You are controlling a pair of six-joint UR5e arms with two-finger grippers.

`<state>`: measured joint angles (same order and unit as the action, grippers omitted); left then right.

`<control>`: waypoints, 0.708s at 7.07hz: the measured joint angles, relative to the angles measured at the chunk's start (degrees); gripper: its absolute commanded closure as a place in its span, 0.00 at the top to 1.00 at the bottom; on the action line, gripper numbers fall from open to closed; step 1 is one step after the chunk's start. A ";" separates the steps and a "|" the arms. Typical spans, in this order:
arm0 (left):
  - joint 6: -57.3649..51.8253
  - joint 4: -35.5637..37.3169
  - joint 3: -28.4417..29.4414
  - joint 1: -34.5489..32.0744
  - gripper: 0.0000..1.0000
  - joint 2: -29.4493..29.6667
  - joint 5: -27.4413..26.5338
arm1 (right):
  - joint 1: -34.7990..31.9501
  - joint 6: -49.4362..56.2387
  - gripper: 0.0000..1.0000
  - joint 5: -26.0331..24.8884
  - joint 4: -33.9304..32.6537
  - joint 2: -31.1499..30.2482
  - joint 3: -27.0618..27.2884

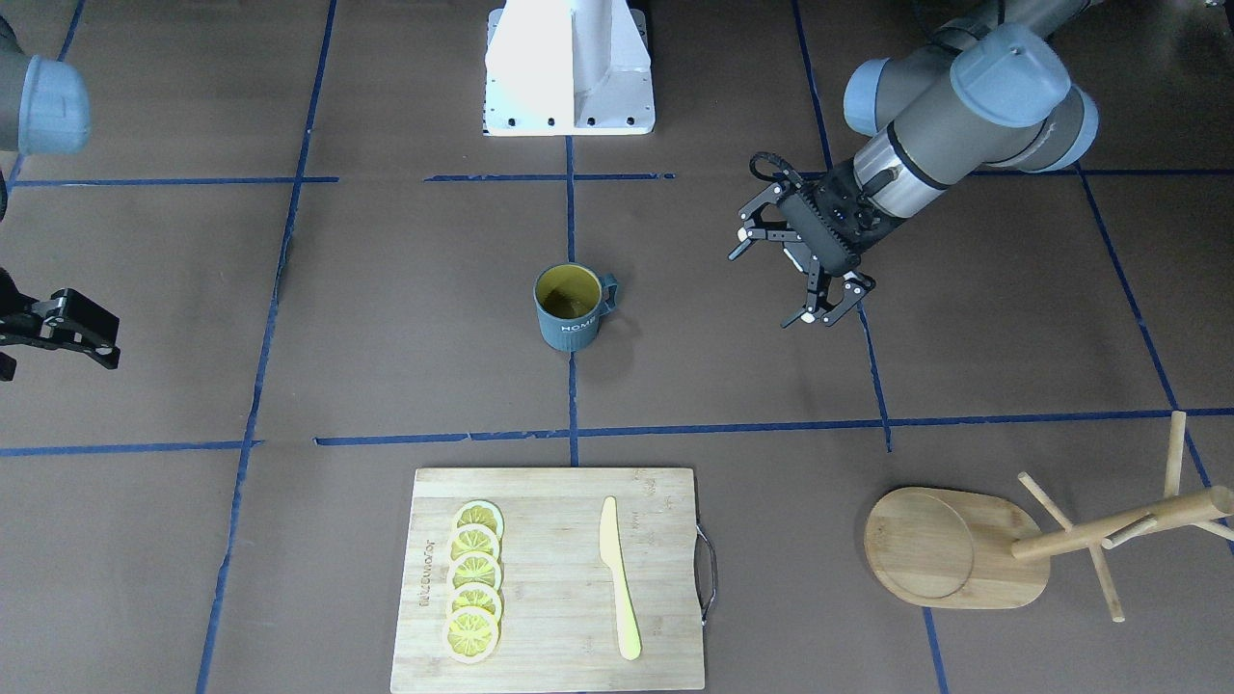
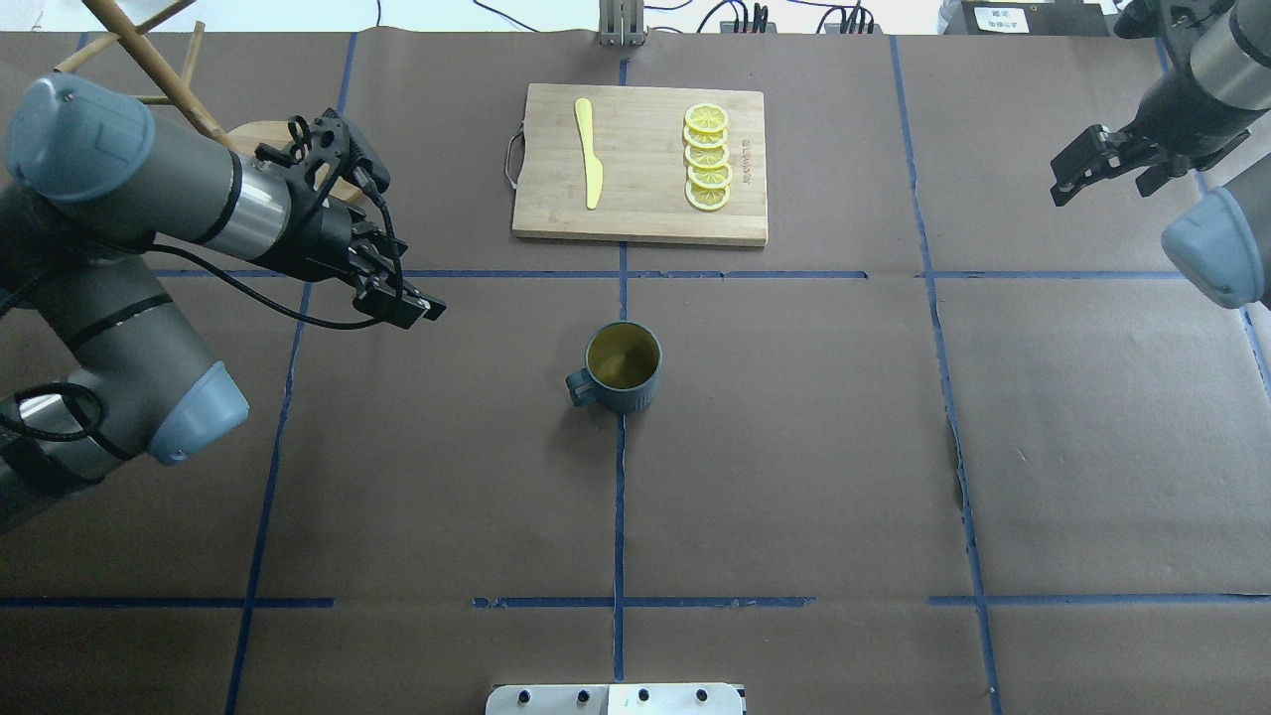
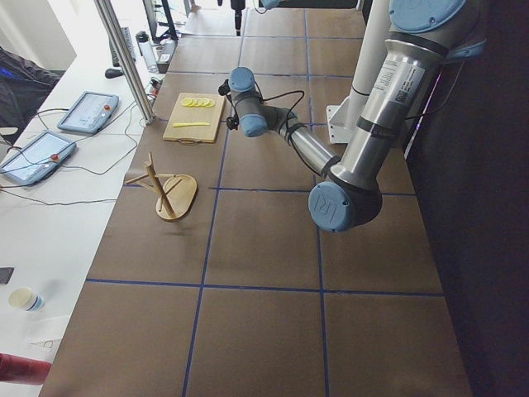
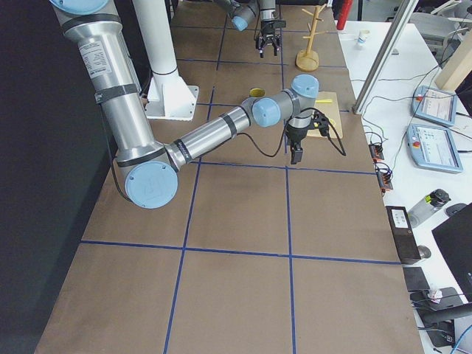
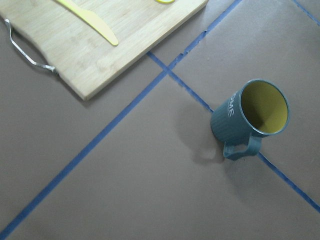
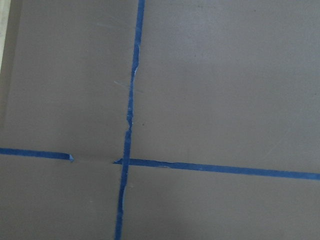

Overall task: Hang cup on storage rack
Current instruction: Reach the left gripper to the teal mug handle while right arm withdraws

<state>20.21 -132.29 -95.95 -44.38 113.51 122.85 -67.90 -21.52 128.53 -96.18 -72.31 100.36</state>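
The cup (image 1: 569, 306), dark teal with a yellow inside, stands upright at the table's middle on a blue tape line; it also shows in the overhead view (image 2: 621, 367) and in the left wrist view (image 5: 250, 117), handle toward my left arm. The storage rack (image 1: 950, 547), a wooden mug tree with an oval base, stands at the far left corner (image 2: 149, 60). My left gripper (image 1: 771, 287) is open and empty, hovering to the cup's left, between cup and rack (image 2: 412, 303). My right gripper (image 2: 1100, 184) is open and empty, far off at the right edge (image 1: 58, 333).
A bamboo cutting board (image 2: 640, 214) with a metal handle lies beyond the cup; it carries several lemon slices (image 2: 707, 157) and a yellow knife (image 2: 588, 149). Blue tape lines cross the brown table cover. The robot's white base (image 1: 569, 67) is on the near side.
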 measured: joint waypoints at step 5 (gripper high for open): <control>0.90 -5.25 2.61 13.67 1.00 1.55 -17.62 | -4.96 13.70 1.00 2.14 0.35 -6.50 -1.64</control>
<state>21.12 -137.54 -93.34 -30.70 115.06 105.23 -72.86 -7.82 130.67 -95.83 -78.80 98.72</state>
